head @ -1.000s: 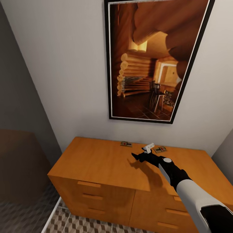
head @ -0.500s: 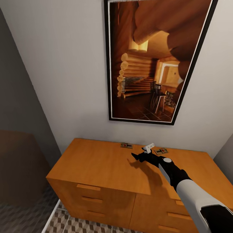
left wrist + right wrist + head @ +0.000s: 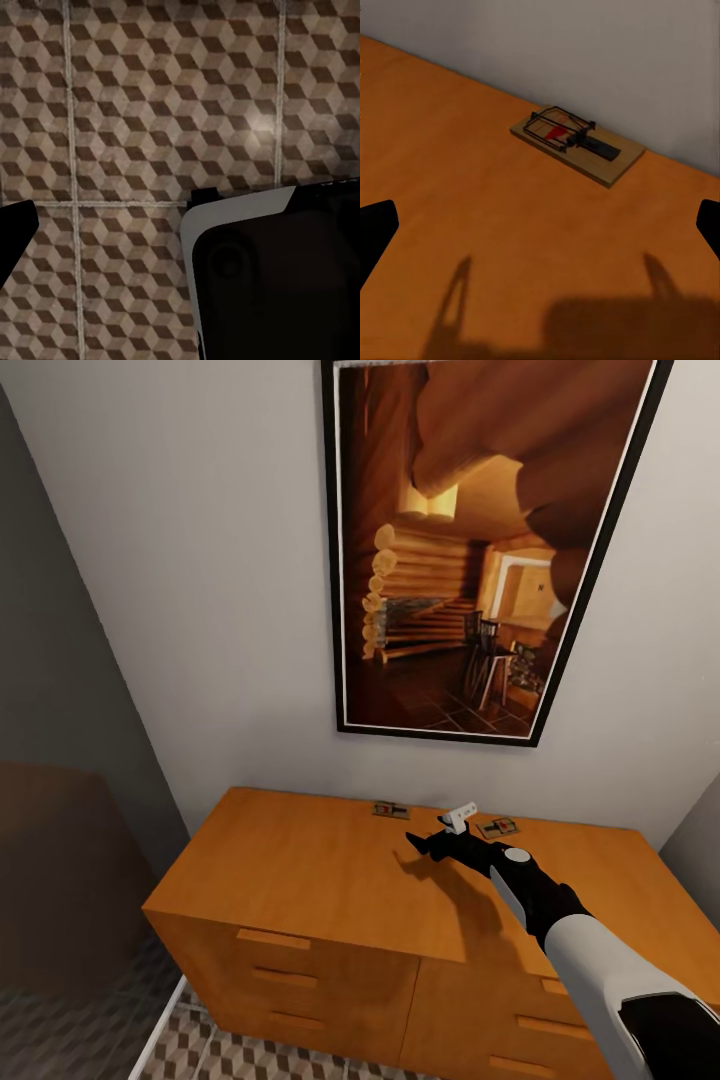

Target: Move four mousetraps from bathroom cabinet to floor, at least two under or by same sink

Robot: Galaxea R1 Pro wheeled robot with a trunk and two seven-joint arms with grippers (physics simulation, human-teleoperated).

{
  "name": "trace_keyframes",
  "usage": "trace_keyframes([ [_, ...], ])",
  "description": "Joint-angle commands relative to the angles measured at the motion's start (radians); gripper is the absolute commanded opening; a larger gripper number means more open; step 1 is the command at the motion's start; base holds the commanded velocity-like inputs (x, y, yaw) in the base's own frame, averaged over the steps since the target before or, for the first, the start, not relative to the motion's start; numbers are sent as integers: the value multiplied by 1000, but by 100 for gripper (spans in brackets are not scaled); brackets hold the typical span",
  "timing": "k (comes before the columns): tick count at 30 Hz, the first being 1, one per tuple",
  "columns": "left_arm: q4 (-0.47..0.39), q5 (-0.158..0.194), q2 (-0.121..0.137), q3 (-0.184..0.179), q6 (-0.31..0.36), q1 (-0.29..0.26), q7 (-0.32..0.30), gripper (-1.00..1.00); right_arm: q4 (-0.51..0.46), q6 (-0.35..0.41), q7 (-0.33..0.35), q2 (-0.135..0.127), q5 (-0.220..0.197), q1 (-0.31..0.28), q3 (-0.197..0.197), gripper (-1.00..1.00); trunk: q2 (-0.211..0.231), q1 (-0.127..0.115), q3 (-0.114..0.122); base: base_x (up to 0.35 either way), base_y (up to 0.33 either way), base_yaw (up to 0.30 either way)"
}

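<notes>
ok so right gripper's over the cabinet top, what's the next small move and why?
Probably ease the right gripper forward toward the mousetrap by the wall: its fingers are spread wide, nothing between them, and the trap lies flat on the cabinet ahead, untouched.

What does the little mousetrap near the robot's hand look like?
The mousetrap is a small flat brown wooden board with dark wire parts and a red bit in the middle. It lies flat on the orange-brown cabinet, close to the wall. Nothing touches it; the right gripper is open, with the trap ahead between its fingers.
</notes>
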Motion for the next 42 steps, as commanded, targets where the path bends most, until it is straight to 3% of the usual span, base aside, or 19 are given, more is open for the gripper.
trace_keyframes([
  [1, 4, 10, -1, -8, -6, -2, -4, 100, 1, -4, -1, -1, -5, -1, 6, 100, -2, 1, -2, 5, 0, 0],
  [42, 4, 10, -1, -8, -6, -2, -4, 100, 1, -4, -2, 2, -5, -1, 8, 100, -2, 1, -2, 17, 0, 0],
])
